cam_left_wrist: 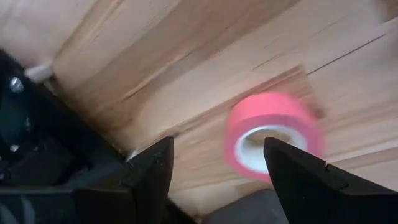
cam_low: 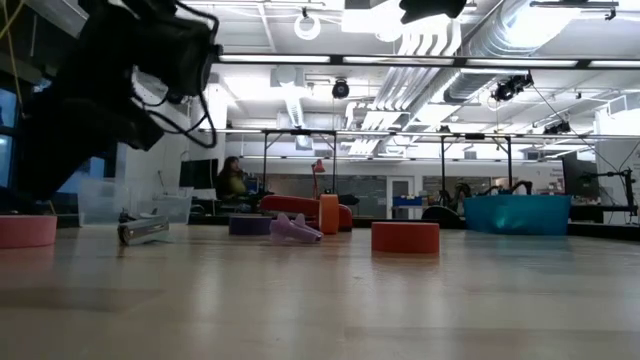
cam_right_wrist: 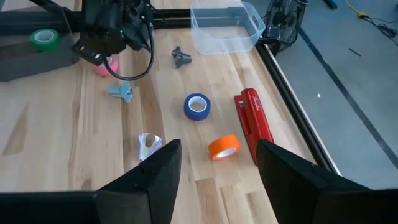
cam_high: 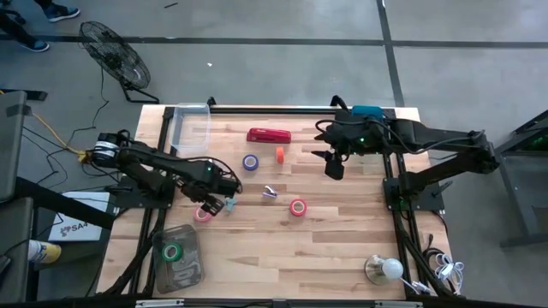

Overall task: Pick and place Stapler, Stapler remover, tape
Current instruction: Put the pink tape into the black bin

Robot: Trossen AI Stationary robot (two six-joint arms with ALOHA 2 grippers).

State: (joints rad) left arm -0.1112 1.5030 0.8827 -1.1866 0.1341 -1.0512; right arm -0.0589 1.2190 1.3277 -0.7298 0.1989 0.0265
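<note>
Pink tape roll (white core) lies flat.

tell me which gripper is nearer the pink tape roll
Left. The left gripper hangs open right over the pink tape roll, the roll lying by its fingers. The right gripper waits far across the table, beyond the stapler.

Wooden tabletop with pale planks. Clear plastic box at one far corner. Dark tray at the near edge on the same side. Round lamp bulb by the other near corner. Teal box at the far edge. Black fan on the grey floor past the tabletop. Person sitting far back in the room.
</note>
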